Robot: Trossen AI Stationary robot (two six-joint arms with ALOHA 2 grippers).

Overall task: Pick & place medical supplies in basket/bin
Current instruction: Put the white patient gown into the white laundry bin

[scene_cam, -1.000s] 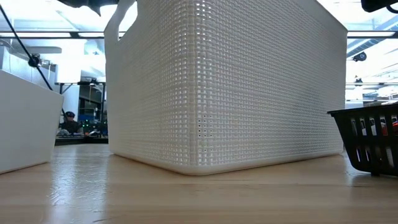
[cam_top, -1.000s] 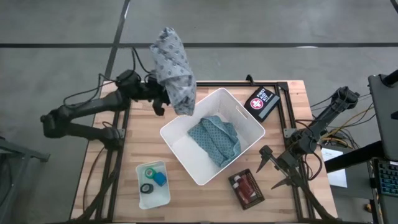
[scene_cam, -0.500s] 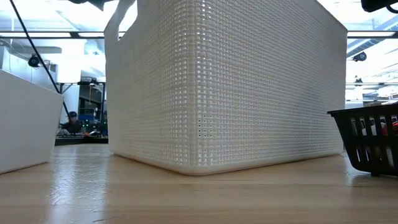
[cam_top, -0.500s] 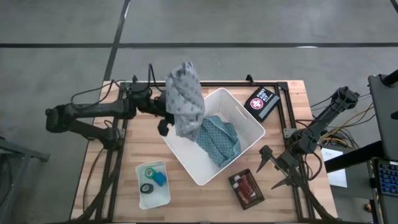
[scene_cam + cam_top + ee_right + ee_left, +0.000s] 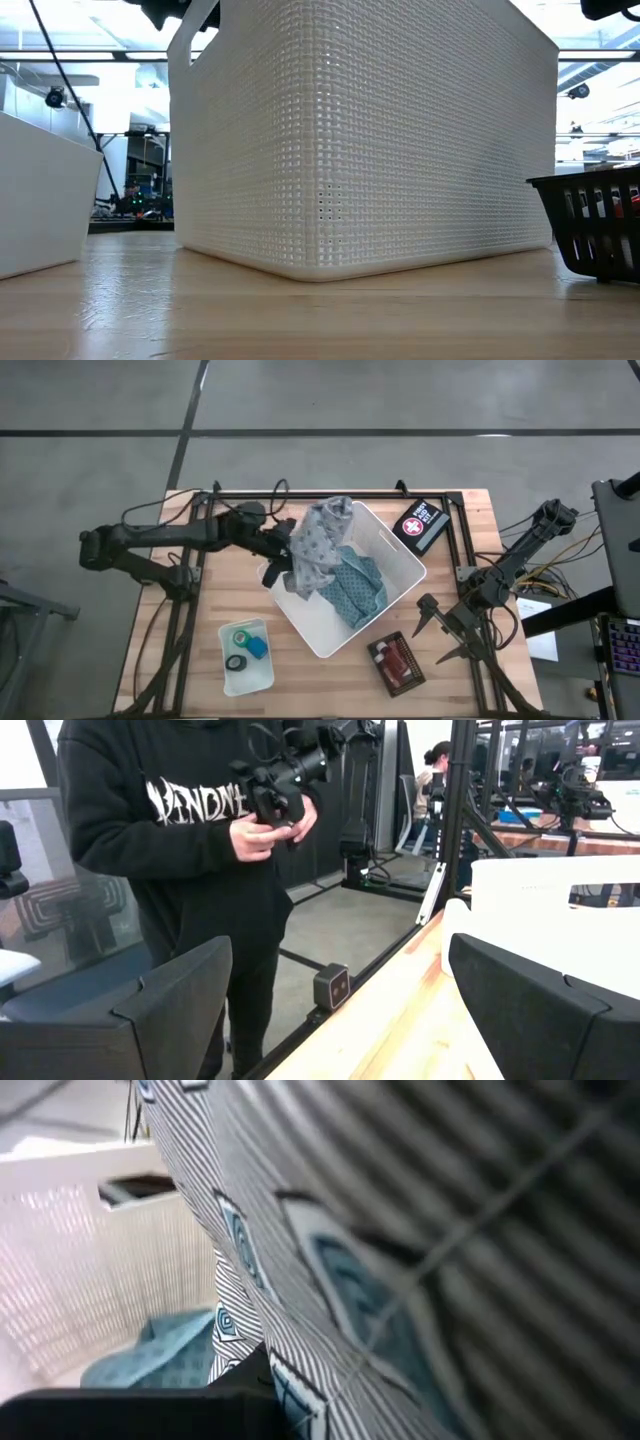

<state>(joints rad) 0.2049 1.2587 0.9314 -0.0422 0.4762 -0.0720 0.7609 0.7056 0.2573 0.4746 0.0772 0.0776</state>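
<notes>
The left arm stretched low and nearly straight across the bench, its end effector (image 5: 283, 556) pinched closed on a grey patterned cloth (image 5: 322, 545). The right arm sat folded at the bench's edge, its end effector (image 5: 446, 637) spread wide and empty.

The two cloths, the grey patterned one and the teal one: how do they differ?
The grey patterned cloth hangs bunched from the left gripper, draped over the white bin rim; the teal cloth lies loose on the bin's floor. The grey one is pale with small marks, the teal one darker. Both are soft, crumpled fabric.
</notes>
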